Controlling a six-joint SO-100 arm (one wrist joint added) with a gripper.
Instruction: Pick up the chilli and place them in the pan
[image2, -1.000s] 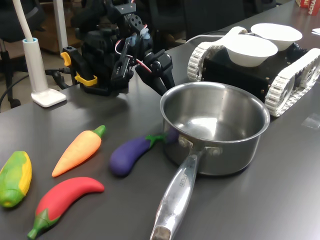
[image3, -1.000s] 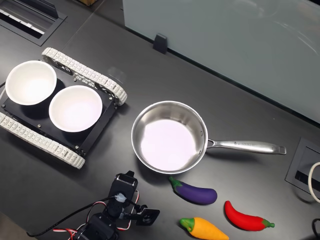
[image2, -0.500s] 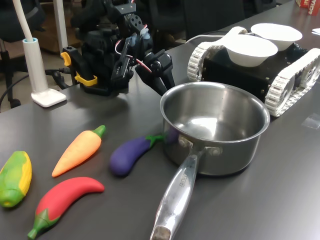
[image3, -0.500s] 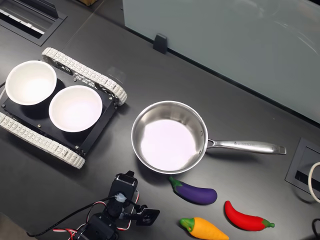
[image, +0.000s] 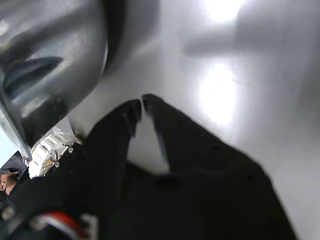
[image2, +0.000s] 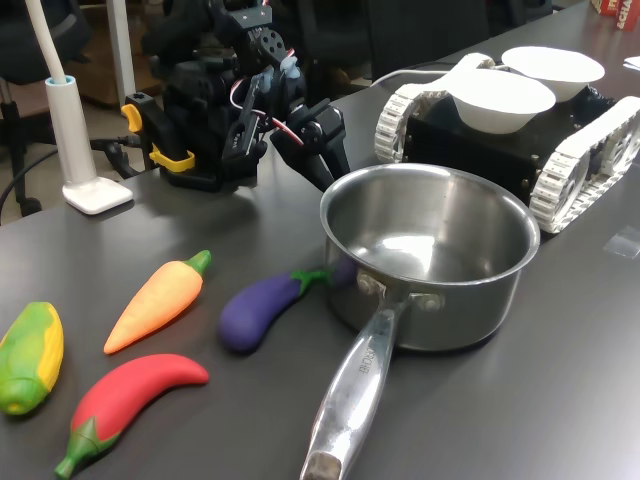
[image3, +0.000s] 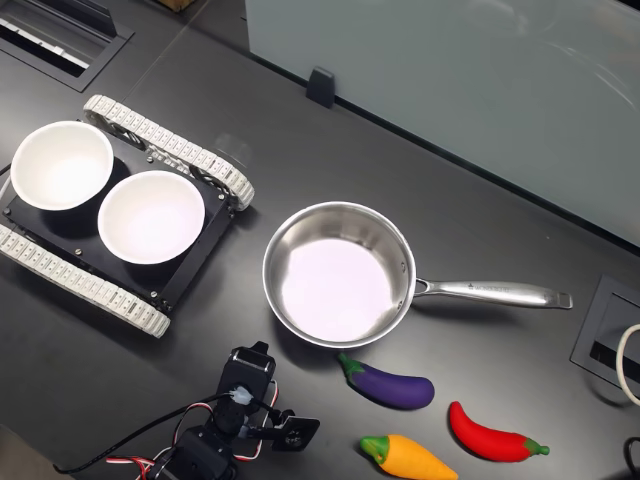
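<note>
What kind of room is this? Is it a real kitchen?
Probably not a kitchen; more likely a robotics lab or office. A small robot arm is clamped to a dark desk, with a tracked robot base and toy vegetables like the chilli.

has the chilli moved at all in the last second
No. In the first exterior view the chilli lies in the same spot beside the carrot, away from the pan.

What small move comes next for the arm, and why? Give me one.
Probably swing the gripper away from the shiny steel saucepan toward the curved red toy chilli, opening as it goes. The chilli lies untouched on the dark table, beyond the purple eggplant and orange carrot. The wrist view shows the black fingers nearly closed and empty beside the saucepan's wall.
</note>
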